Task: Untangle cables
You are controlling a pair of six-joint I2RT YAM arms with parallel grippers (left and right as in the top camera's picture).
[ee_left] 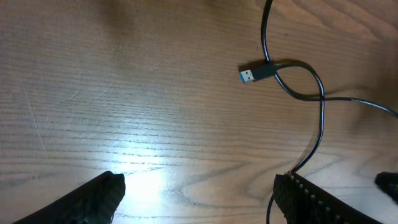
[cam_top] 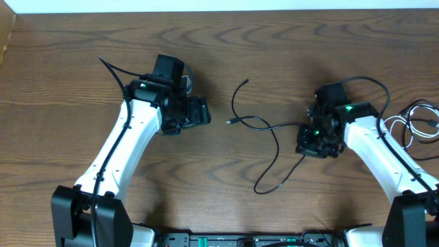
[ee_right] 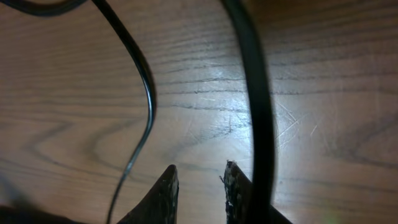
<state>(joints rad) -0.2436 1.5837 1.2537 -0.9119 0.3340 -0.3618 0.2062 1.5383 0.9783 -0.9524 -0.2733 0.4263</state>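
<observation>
One thin black cable lies looped over itself on the wood table between my arms. One (cam_top: 255, 119) end has a USB plug (cam_top: 230, 122) and loops toward the front edge. The other (cam_top: 277, 147) runs right to my right gripper. In the left wrist view the blue-tipped plug (ee_left: 252, 73) lies ahead of my left gripper (ee_left: 199, 180), which is open wide and empty, and the cable crosses itself beside it. My right gripper (ee_right: 200, 168) is open only a narrow gap, with bare wood between the fingers. A black cable (ee_right: 252, 106) passes just outside its right finger. A thinner one (ee_right: 146, 106) lies to the left.
A white cable (cam_top: 411, 118) lies coiled at the right edge behind my right arm, with thicker black arm cabling (cam_top: 374, 86) arching over it. The wood table (cam_top: 274, 41) stretches behind both arms.
</observation>
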